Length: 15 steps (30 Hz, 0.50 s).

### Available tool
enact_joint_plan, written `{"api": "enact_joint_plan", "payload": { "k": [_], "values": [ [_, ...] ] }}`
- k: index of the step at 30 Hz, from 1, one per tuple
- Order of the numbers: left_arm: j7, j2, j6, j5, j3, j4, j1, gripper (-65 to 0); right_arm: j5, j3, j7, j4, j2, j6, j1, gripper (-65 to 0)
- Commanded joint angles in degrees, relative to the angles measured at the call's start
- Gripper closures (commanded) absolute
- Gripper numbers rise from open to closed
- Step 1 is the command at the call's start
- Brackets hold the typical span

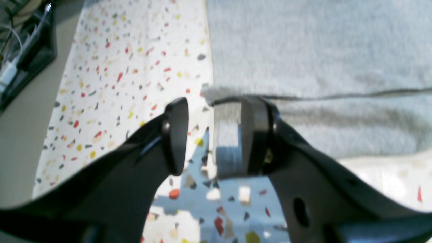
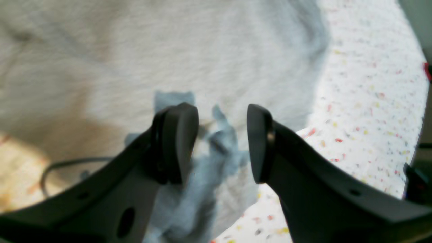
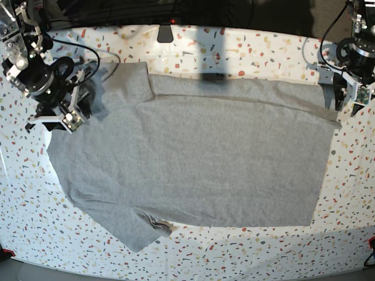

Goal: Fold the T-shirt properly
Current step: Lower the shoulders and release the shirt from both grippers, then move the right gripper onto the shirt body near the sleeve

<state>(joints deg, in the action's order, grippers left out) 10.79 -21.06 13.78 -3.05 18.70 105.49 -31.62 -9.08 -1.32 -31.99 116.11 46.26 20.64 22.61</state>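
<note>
The grey T-shirt (image 3: 193, 158) lies spread flat on the speckled surface (image 3: 246, 257), with the left gripper (image 1: 211, 135) and right gripper (image 2: 222, 143) at its far corners, fingers spread, pinching nothing.

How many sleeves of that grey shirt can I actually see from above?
2. One sleeve lies at the top left of the T-shirt, beside the right gripper. The other sleeve points toward the bottom edge of the speckled table. Neither looks hidden.
</note>
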Motion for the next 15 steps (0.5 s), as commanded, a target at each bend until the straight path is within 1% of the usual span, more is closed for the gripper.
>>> {"api": "enact_joint_plan", "payload": {
  "k": [1, 7, 9, 12, 15],
  "values": [
    [-1.4, -0.6, -0.6, -0.2, 0.4, 1.1, -0.4, -25.1, -0.3, 0.5, 0.4, 2.0, 1.0, 0.4, 1.1, -27.9],
    [-1.8, 0.5, -0.6, -0.2, 0.4, 1.1, -0.9, -25.1, 0.7, 0.5, 0.0, 5.1, 1.0, 0.5, 9.5, -27.9],
    [-1.8, 1.2, -0.5, -0.2, 0.4, 1.1, -0.9, -25.1, 3.5, 0.5, 0.6, 5.1, 1.0, 0.5, 11.8, -27.9],
    [-1.9, 1.9, -0.5, 0.0, 0.4, 1.1, -0.9, -25.1, 9.3, 0.4, 3.3, 5.1, 1.0, 0.5, 14.6, -27.9],
    [-2.7, 2.2, -0.5, 0.0, 0.4, 1.1, -0.9, -25.1, 14.9, -0.4, 4.7, 5.1, 1.0, 0.5, 15.7, -27.9]
  ]
}}
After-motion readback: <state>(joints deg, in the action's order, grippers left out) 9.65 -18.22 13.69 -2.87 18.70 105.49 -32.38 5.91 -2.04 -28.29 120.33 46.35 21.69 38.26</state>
